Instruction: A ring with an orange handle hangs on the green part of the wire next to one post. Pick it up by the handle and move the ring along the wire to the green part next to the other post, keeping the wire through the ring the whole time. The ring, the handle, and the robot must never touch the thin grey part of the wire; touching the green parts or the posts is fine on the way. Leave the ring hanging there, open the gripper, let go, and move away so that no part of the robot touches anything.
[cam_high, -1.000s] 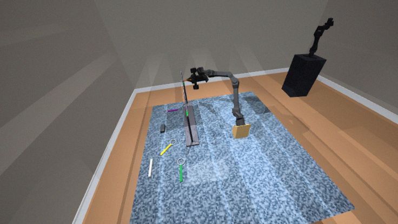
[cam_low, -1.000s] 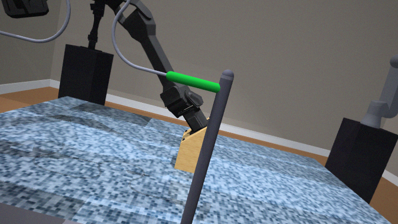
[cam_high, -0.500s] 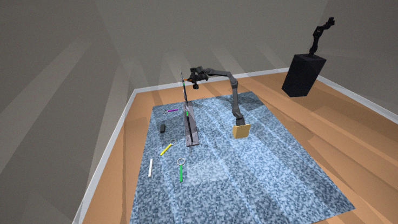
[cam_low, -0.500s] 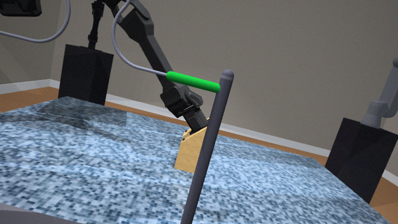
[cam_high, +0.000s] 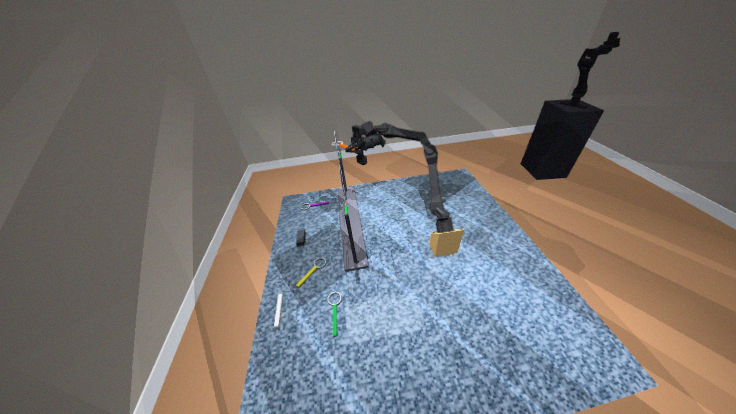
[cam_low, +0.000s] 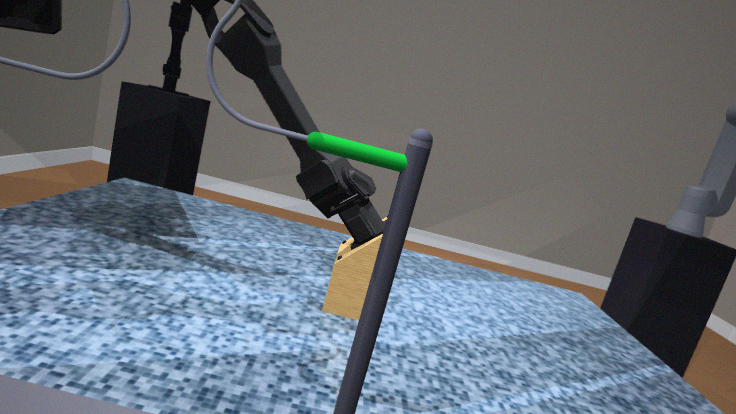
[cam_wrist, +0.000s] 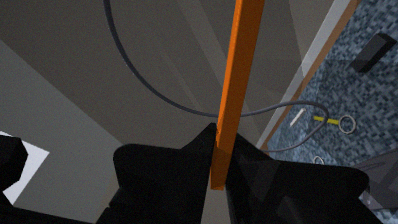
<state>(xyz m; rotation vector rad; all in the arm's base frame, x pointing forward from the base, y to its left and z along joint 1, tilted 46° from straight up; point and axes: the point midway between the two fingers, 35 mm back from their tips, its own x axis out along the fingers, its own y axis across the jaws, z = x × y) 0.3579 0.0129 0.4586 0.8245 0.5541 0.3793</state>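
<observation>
My gripper (cam_high: 355, 148) (cam_wrist: 217, 128) is shut on the orange handle (cam_high: 345, 146) (cam_wrist: 240, 60), high above the mat. The pale ring (cam_high: 337, 143) is at the handle's far end, around or beside the upper wire in the top view, above the far green part (cam_high: 339, 153); it is too small to tell whether it touches the wire. The wrist view does not show the ring. The thin grey wire (cam_low: 210, 61) curves down to the near green part (cam_high: 346, 210) (cam_low: 357, 150), which joins the near post (cam_high: 352, 239) (cam_low: 380, 288). The exterior view does not show the fingers.
On the mat lie purple (cam_high: 319, 206), yellow (cam_high: 307, 276) and green (cam_high: 335, 320) ring handles, a white bar (cam_high: 278, 310) and a black block (cam_high: 300, 237). My arm's base stands on a wooden block (cam_high: 445, 243). Another arm stands on a dark pedestal (cam_high: 558, 139).
</observation>
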